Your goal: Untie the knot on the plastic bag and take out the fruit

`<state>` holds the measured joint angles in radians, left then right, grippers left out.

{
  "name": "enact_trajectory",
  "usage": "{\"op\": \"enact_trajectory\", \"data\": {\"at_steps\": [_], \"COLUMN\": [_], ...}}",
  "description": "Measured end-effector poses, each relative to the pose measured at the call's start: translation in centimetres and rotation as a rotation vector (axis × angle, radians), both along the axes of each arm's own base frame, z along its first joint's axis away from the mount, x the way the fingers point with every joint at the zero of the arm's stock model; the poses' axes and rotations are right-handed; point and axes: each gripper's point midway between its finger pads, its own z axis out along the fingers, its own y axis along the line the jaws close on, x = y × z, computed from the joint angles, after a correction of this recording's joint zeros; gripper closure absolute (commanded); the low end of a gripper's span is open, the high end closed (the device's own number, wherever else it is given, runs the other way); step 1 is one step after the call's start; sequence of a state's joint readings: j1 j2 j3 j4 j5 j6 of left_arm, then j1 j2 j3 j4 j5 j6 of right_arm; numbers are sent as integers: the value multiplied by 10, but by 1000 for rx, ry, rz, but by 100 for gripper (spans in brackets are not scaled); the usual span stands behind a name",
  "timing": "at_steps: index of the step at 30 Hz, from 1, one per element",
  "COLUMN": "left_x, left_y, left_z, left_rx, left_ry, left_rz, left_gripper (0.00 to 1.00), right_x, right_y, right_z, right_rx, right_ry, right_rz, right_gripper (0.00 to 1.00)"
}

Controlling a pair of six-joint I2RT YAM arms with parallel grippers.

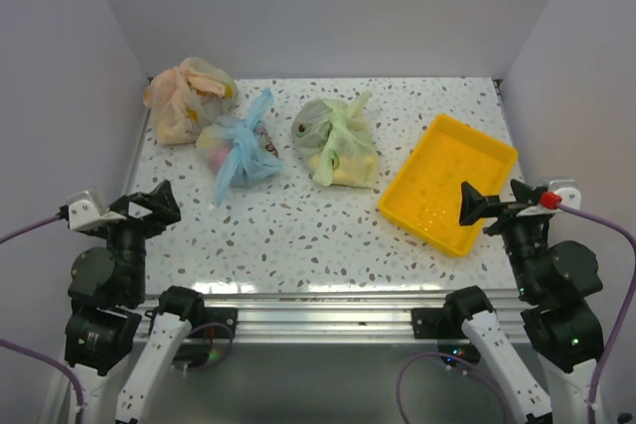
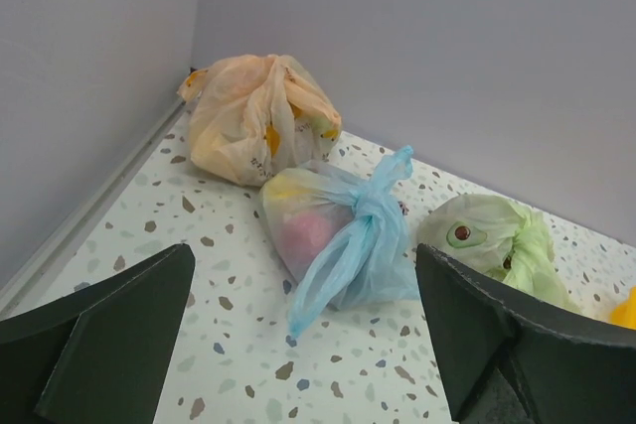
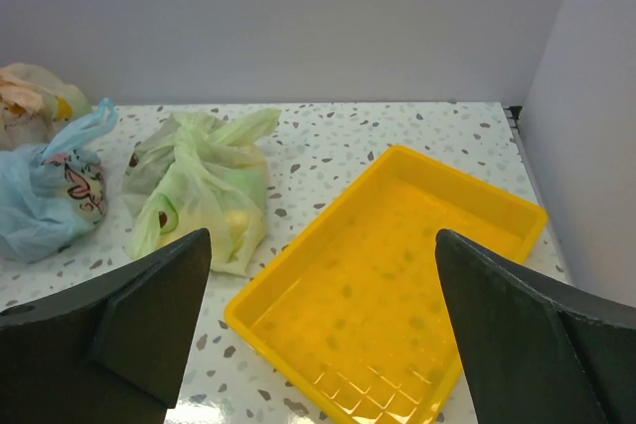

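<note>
The light blue plastic bag point(image 1: 241, 154) lies on the speckled table at the back left, tied shut. Its knot point(image 1: 254, 128) is twisted, with one tail pointing back and one trailing forward. In the left wrist view the bag point(image 2: 333, 240) and its knot point(image 2: 374, 209) lie ahead between my fingers. Pink and yellow fruit point(image 2: 301, 230) show dimly through the plastic. The bag's printed patch point(image 3: 83, 189) shows in the right wrist view. My left gripper point(image 1: 161, 202) is open and empty, well short of the bag. My right gripper point(image 1: 471, 205) is open and empty over the tray's near edge.
A pale green tied bag point(image 1: 339, 142) lies right of the blue one. An orange tied bag point(image 1: 187, 98) sits in the back left corner, touching the blue bag. An empty yellow tray point(image 1: 449, 182) lies at the right. White walls close in the back and both sides.
</note>
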<state>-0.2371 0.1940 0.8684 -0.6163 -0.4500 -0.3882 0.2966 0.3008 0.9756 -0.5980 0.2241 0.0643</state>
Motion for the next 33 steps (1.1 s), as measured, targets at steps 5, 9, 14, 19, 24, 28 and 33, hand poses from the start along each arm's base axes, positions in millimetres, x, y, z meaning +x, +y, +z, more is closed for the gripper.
{"op": "enact_trajectory", "data": {"at_steps": [5,9,14,19,24,28,33], "left_x": [12,28,53,84,129,176,233], "left_y": [-4,-9,-20,-38,-60,-79,-93], "left_z": [-8,-21,-48,-76,-106,-132,-157], "left_rx": [-12,-16,-11,-11,7,12,16], "left_ry": [49,128,268,432,608,705,759], "left_rz": [-1,0,-20,-65,-116,-149,-148], "left_gripper": [0,0,0,0,0,0,0], "right_x": [0,0,0,6,8,11,12], "right_y": [0,0,2,9,18,27,35], "right_z": [0,-1,-7,-14,-17,-20,-28], "right_rx": [3,11,21,30,35,42,48], "right_ry": [1,4,37,78,98,121,161], "right_rz": [0,1,5,28,73,111,151], "right_gripper": [1,1,1,1,1,1,1]}}
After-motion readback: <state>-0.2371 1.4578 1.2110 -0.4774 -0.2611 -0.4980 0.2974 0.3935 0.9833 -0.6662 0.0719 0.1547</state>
